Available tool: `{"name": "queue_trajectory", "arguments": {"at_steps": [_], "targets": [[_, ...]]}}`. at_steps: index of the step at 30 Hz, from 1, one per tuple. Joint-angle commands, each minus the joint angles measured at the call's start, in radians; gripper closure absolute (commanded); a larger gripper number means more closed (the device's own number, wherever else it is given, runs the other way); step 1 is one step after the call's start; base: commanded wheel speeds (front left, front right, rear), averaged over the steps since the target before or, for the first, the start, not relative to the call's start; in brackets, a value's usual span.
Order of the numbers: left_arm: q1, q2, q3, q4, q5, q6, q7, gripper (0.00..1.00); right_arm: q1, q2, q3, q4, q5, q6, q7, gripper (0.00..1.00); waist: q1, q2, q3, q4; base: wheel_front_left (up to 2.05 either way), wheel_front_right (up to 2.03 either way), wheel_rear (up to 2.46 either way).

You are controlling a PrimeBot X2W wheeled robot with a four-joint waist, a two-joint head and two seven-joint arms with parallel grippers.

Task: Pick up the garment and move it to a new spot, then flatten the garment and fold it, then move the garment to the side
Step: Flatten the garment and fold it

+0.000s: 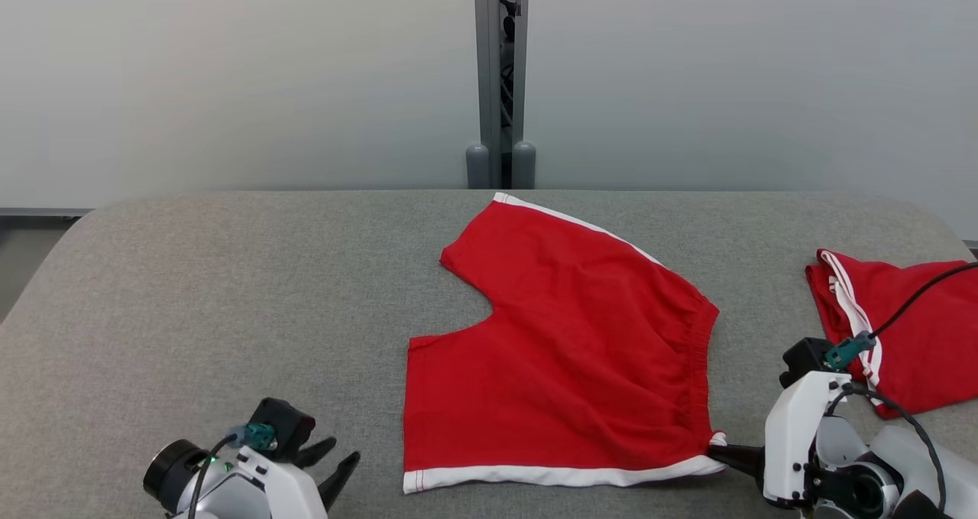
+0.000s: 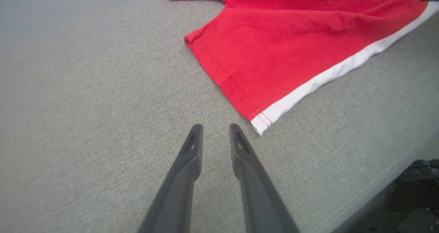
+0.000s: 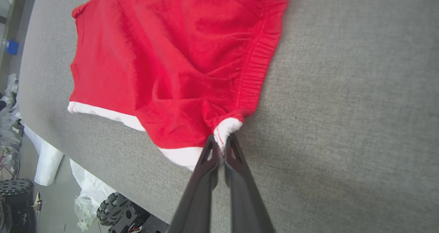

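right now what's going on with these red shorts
The robot has the red shorts spread fairly flat on the grey table. Its right gripper is pinched shut on the waistband corner nearest the robot. The left gripper hangs empty, fingers slightly apart, just off the near leg hem. A second red garment lies at the right.

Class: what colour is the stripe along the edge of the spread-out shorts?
The stripe is white, on red shorts; it shows clearest in the left wrist view.
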Motion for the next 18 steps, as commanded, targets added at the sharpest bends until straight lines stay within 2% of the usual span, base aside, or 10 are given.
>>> {"name": "queue_trajectory", "arguments": {"at_steps": [1, 4, 9, 13, 18], "targets": [[0.021, -0.026, 0.039, -0.005, -0.031, 0.034, -0.043, 0.00, 0.013, -0.001, -0.006, -0.004, 0.002, 0.000, -0.017, 1.00, 0.0000, 0.0000, 0.005, 0.001, 0.00, 0.00, 0.00], [0.046, -0.071, 0.096, -0.005, -0.105, 0.065, -0.091, 0.00, 0.019, -0.002, -0.004, -0.006, -0.003, 0.000, -0.030, 1.00, 0.0000, 0.0000, 0.011, 0.001, 0.00, 0.00, 0.00], [0.085, -0.117, 0.131, 0.008, -0.183, 0.071, -0.108, 0.00, 0.019, -0.002, -0.006, -0.008, -0.003, 0.000, -0.044, 1.00, 0.0000, 0.0000, 0.019, 0.002, 0.00, 0.00, 0.00], [0.100, -0.157, 0.142, 0.036, -0.230, 0.070, -0.108, 0.00, 0.014, -0.001, -0.008, -0.009, -0.001, 0.000, -0.051, 1.00, 0.0000, 0.0000, 0.028, 0.003, 0.00, 0.00, 0.00], [0.092, -0.203, 0.135, 0.093, -0.265, 0.046, -0.085, 0.00, 0.002, 0.001, -0.009, -0.007, -0.001, 0.000, -0.057, 1.00, 0.0000, 0.0000, 0.040, 0.001, 0.00, 0.00, 0.00]]}}
